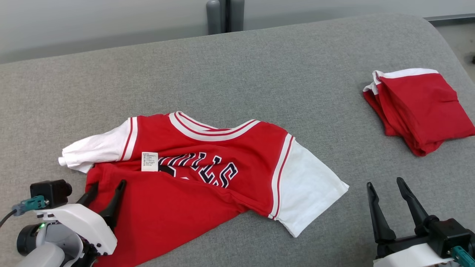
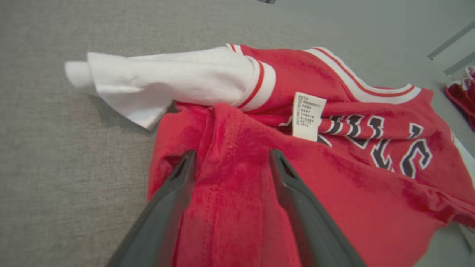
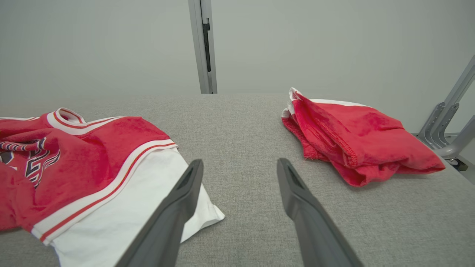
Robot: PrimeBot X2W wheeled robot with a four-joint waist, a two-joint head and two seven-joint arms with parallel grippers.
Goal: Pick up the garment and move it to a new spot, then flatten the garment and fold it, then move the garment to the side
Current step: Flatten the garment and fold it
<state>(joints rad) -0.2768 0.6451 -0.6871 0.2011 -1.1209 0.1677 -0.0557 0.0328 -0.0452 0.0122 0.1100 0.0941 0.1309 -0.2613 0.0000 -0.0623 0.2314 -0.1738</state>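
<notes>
The garment [image 1: 207,174] is a red jersey with white sleeves and dark lettering, lying rumpled on the grey cushioned surface [image 1: 259,66], its lower part folded up over the front so a white care label [image 1: 149,161] shows. My left gripper [image 1: 107,187] stands open over the garment's lower left edge; in the left wrist view its fingers [image 2: 174,193] straddle a red fold of the garment [image 2: 334,155]. My right gripper [image 1: 386,185] is open at the lower right, above bare surface, just right of the white sleeve [image 3: 122,207].
A second red garment [image 1: 419,107] with white trim lies folded at the right edge of the surface, also seen as a folded pile [image 3: 356,137] in the right wrist view. A grey post [image 1: 219,15] stands behind the surface. The right rim drops off near a metal frame [image 3: 445,126].
</notes>
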